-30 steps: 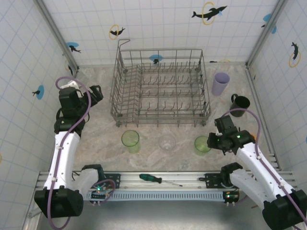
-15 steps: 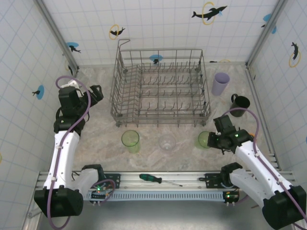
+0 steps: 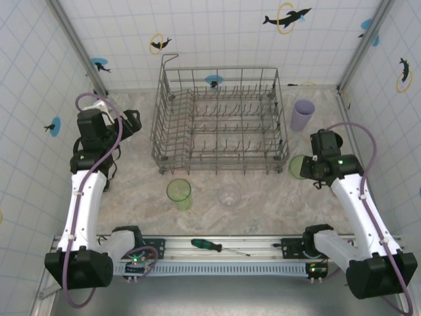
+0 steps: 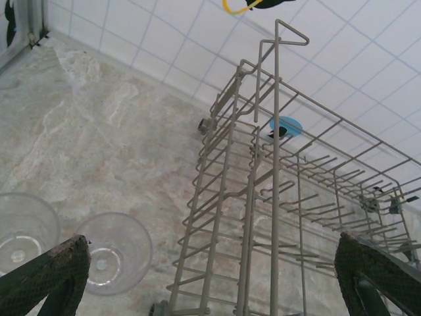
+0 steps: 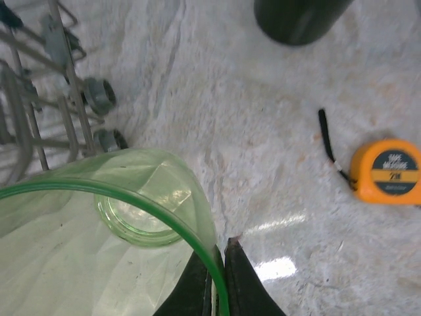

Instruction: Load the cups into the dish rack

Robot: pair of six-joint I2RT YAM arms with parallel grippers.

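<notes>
Cup (image 5: 131, 217), green, rim pinched between the closed fingers of the right gripper (image 5: 220, 260), held just off the near-right corner of the rack (image 3: 220, 68), rack to its left; left gripper (image 3: 131, 125), fingers spread wide, beyond the opposite end.

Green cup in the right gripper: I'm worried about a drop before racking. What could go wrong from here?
The right gripper pinches the green cup only by its thin rim, so it could swing or slip out. The cup is close beside the right wall of the dish rack; a low carry could catch the wires. The black mug nearby might get knocked.
</notes>
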